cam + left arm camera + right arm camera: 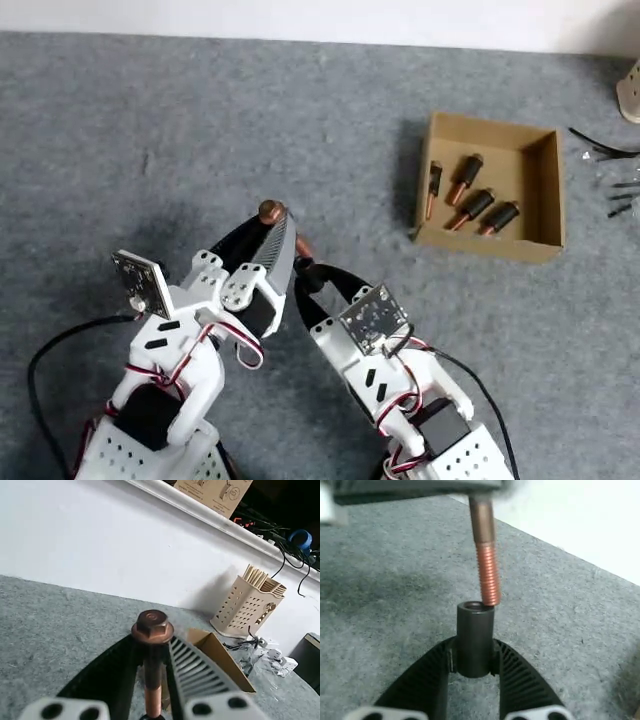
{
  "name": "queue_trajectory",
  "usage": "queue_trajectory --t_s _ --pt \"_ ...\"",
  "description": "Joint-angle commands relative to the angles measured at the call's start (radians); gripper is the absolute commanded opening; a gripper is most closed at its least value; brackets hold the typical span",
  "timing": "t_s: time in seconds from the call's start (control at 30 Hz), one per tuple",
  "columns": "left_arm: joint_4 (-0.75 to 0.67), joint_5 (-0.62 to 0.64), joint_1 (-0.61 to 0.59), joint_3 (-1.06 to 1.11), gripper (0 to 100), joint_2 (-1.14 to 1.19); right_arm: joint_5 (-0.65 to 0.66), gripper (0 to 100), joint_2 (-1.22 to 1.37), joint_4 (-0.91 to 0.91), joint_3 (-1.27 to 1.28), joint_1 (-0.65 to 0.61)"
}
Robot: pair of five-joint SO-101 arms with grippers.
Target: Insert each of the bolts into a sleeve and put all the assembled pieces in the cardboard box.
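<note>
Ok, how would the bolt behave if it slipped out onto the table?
The bolt looks like solid copper-coloured metal, so probably stiff and heavy for its size. Its round shank would likely roll, though the wider hex head should steer it in an arc. The grey felt-like table would probably damp that quickly.

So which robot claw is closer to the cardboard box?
Right. The right gripper, gripping the sleeve, is on the side toward the cardboard box; the left gripper, gripping the bolt, is just beyond it, farther from the box.
</note>
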Motion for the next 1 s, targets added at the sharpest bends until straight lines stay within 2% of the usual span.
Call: queue_trajectory --t_s 0.0,0.13,0.33,0.7,0.87,0.97 --pt "-0.025 -0.002 0.019 -0.008 0 -0.005 0.009 0.5 -0.015 0.001 0.042 -0.005" --pt "-0.009 0.000 0.021 -0.008 0 -0.005 0.009 0.5 -0.015 0.001 0.042 -0.005" --pt "0.103 0.000 0.021 -0.033 0 -0.005 0.009 0.5 -0.015 -0.002 0.042 0.053" --pt "0.110 -0.002 0.085 -0.022 0 -0.004 0.008 0.5 -0.015 0.004 0.044 0.062" --pt "0.244 0.000 0.084 -0.016 0 -0.004 0.009 0.5 -0.015 0.061 0.035 0.064" --pt "0.316 0.000 0.124 0.045 0 -0.004 0.009 0.5 -0.015 0.085 0.035 0.061"
